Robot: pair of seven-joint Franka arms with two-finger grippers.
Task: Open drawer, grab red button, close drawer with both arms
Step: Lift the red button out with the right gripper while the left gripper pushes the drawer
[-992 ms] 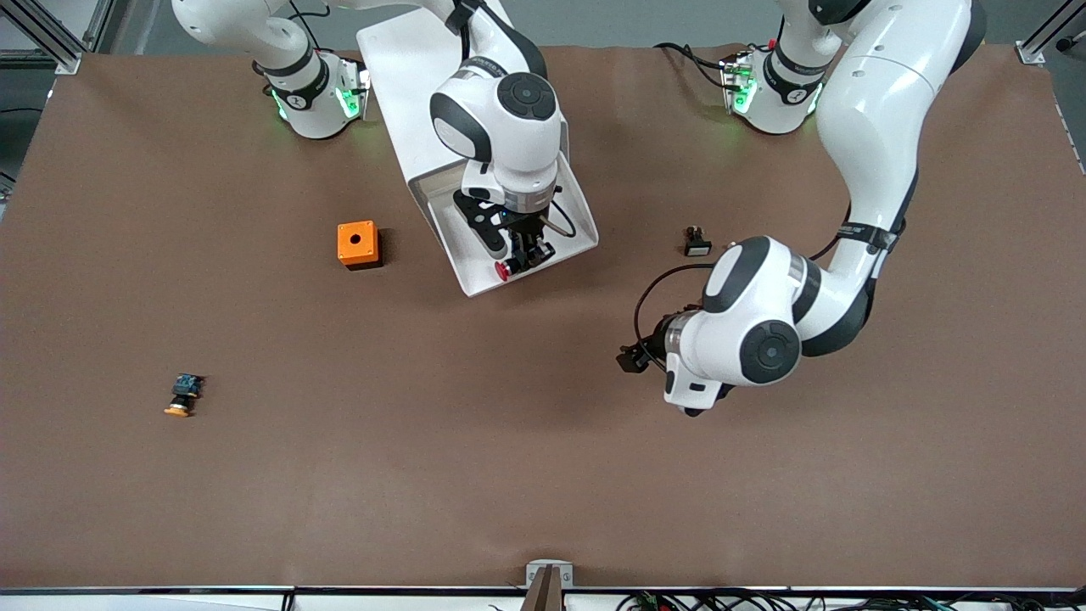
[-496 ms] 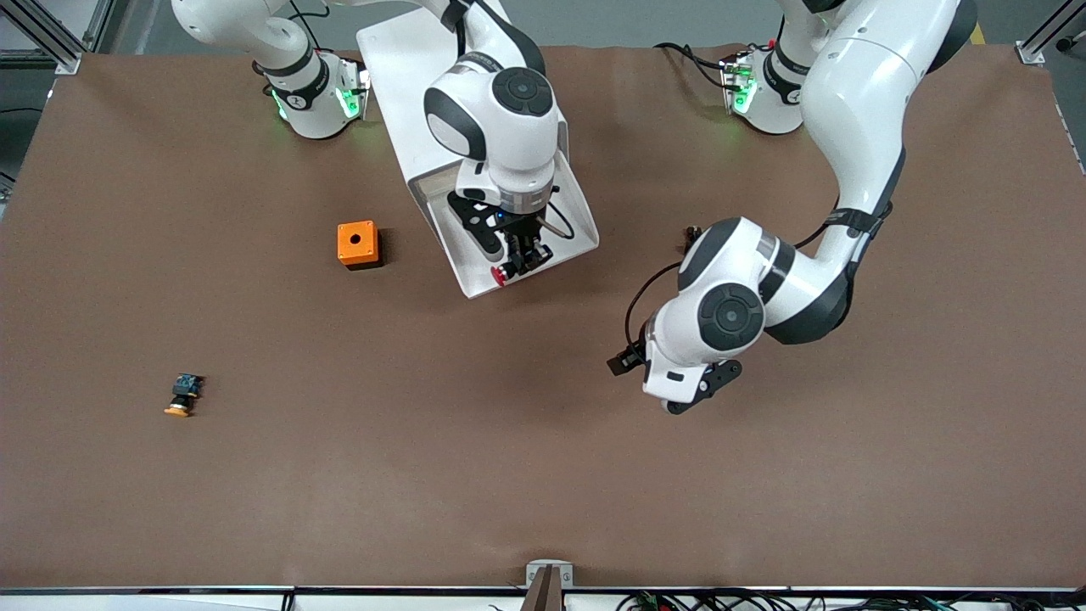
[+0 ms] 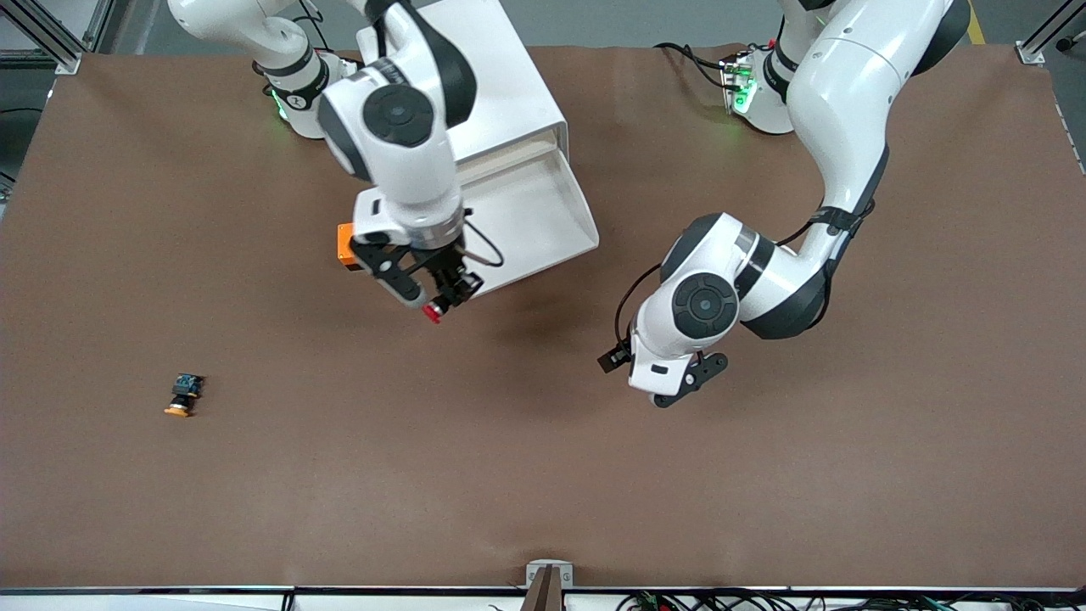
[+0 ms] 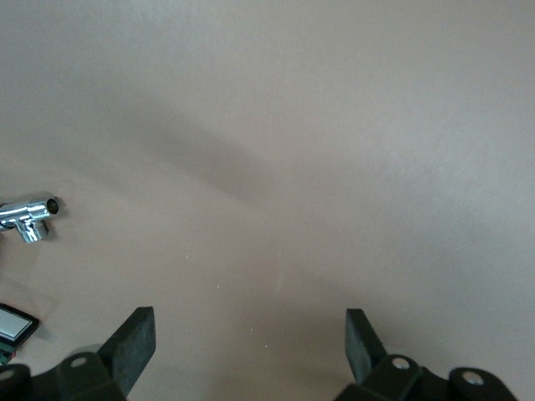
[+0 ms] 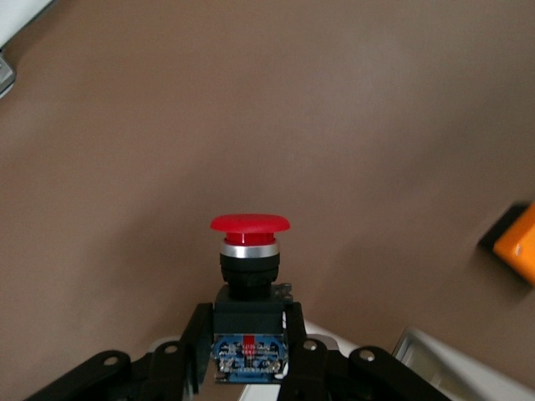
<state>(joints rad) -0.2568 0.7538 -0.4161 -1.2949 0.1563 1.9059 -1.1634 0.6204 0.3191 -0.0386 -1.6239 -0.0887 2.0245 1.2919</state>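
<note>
Brown surface (image 3: 543, 475) carries an orange-capped button (image 3: 181, 397) toward the right arm's end. Next, the right arm bends down from its base, wrist pointing downward, its end effector (image 3: 443, 299) clamped on the red button (image 3: 433, 314) in the air over bare surface just beside the orange box (image 3: 343, 246) and the open drawer (image 3: 543, 212). Farther along, the left arm folds at the elbow, forearm low; its end effector (image 3: 679, 392) hovers over bare surface, fingers (image 4: 134, 342) spread wide, holding nothing.
</note>
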